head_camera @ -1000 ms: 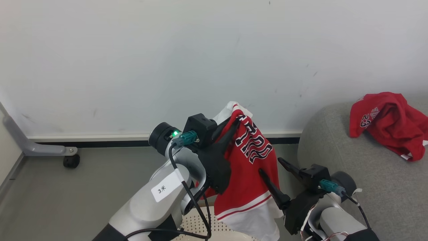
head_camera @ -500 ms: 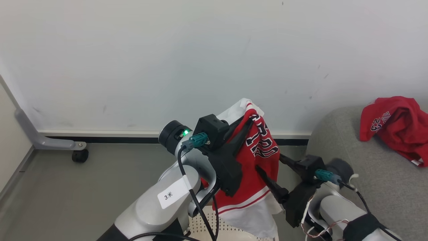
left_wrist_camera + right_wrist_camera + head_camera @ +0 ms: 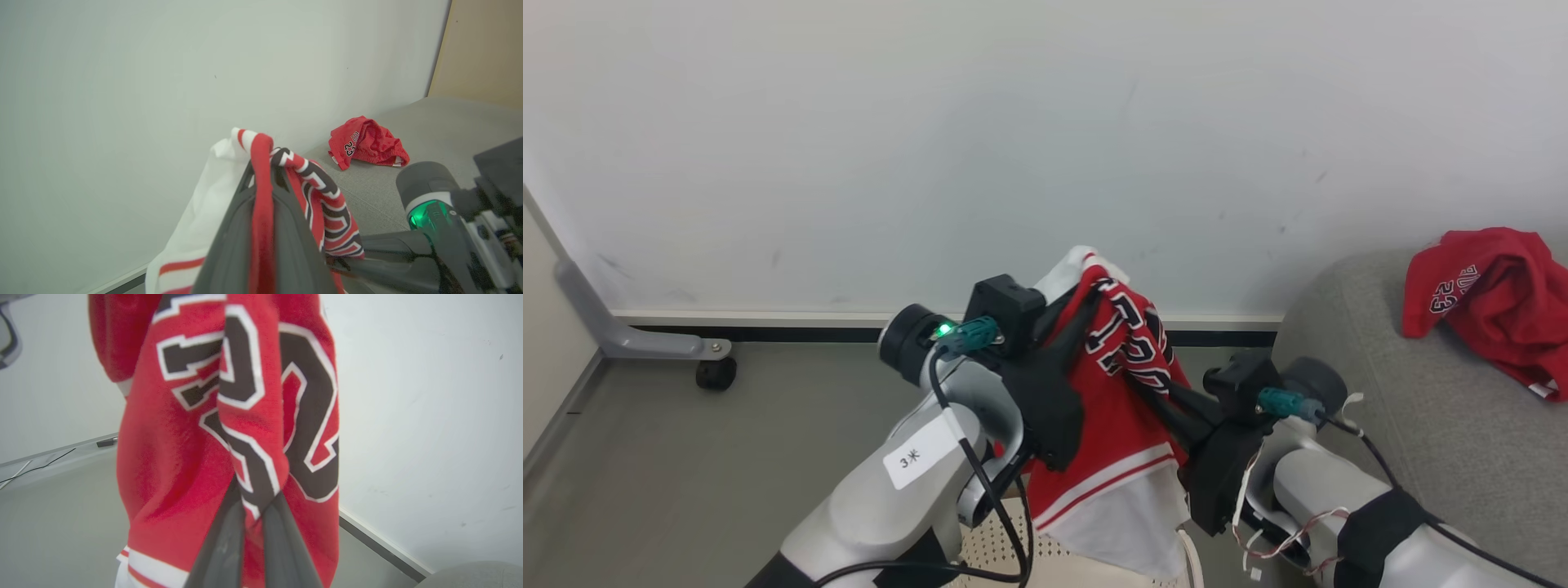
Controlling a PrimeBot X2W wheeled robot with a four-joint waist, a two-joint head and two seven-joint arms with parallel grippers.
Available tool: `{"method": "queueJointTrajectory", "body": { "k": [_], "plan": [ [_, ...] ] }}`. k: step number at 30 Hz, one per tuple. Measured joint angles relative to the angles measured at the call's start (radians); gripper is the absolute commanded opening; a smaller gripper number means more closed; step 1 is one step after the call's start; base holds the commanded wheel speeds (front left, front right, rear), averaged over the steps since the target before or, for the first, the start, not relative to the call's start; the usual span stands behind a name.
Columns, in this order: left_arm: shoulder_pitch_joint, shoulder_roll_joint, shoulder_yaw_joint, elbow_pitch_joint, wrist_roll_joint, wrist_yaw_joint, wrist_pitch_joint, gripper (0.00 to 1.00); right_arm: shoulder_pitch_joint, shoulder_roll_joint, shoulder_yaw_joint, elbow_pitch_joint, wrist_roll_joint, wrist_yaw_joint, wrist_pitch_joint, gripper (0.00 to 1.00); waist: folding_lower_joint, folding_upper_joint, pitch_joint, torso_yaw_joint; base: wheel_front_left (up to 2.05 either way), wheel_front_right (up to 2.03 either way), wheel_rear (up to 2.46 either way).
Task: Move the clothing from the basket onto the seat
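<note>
At frame centre, I see the left gripper (image 3: 1088,296) and right gripper (image 3: 1147,382), jaws both clamped on the hanging red jersey (image 3: 1123,433); a second garment (image 3: 1494,302) lies on the sofa (image 3: 1421,425).

Soft, even indoor light fills all three views, bright and diffuse. The pale wall (image 3: 1045,122) looks faintly green, darkening slightly beside the sofa (image 3: 1421,408). In the left wrist view the left end effector (image 3: 263,171) is blurred at close range; the sofa beyond looks sharper. In the right wrist view the right end effector (image 3: 253,498) and the red jersey (image 3: 171,457) are soft and out of focus. A green light (image 3: 944,331) glows on the left wrist.
</note>
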Motion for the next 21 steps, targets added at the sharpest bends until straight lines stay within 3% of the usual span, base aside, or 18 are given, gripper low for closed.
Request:
{"method": "queueJointTrajectory", "body": {
  "k": [5, 6, 7, 9, 10, 21],
  "plan": [
    [0.021, 0.017, 0.021, 0.012, -0.01, 0.017, 0.0, 0.0, -0.038, -0.016, -0.001, 0.0, 0.042, 0.0, 0.0, 0.0, 0.0, 0.0, 0.004, -0.021, 0.0, 0.0, 0.0],
    [0.025, 0.019, 0.026, 0.013, -0.014, 0.018, -0.001, 0.19, -0.044, -0.023, -0.002, 0.001, 0.049, 0.0, 0.0, 0.0, 0.0, 0.0, 0.005, -0.026, 0.0, 0.0, 0.0],
    [0.03, 0.021, 0.032, 0.013, -0.016, 0.022, -0.004, 0.26, -0.051, -0.03, -0.004, 0.001, 0.054, 0.0, 0.0, 0.0, 0.0, 0.0, 0.005, -0.031, 0.0, 0.0, 0.0],
    [0.042, 0.026, 0.039, 0.014, -0.022, 0.025, -0.01, 0.53, -0.062, -0.044, -0.01, 0.003, 0.066, 0.0, 0.0, 0.0, 0.0, 0.0, 0.006, -0.041, 0.0, 0.0, 0.0],
    [0.048, 0.029, 0.041, 0.014, -0.023, 0.026, -0.011, 0.98, -0.067, -0.052, -0.012, 0.004, 0.071, 0.0, 0.0, 0.0, 0.0, 0.0, 0.007, -0.047, 0.0, 0.0, 0.0],
    [0.121, 0.048, 0.045, 0.002, -0.024, 0.035, -0.055, 1.0, -0.105, -0.144, -0.033, 0.012, 0.11, 0.0, 0.0, 0.0, 0.0, 0.0, 0.008, -0.123, 0.0, 0.0, 0.0]
  ]
}}
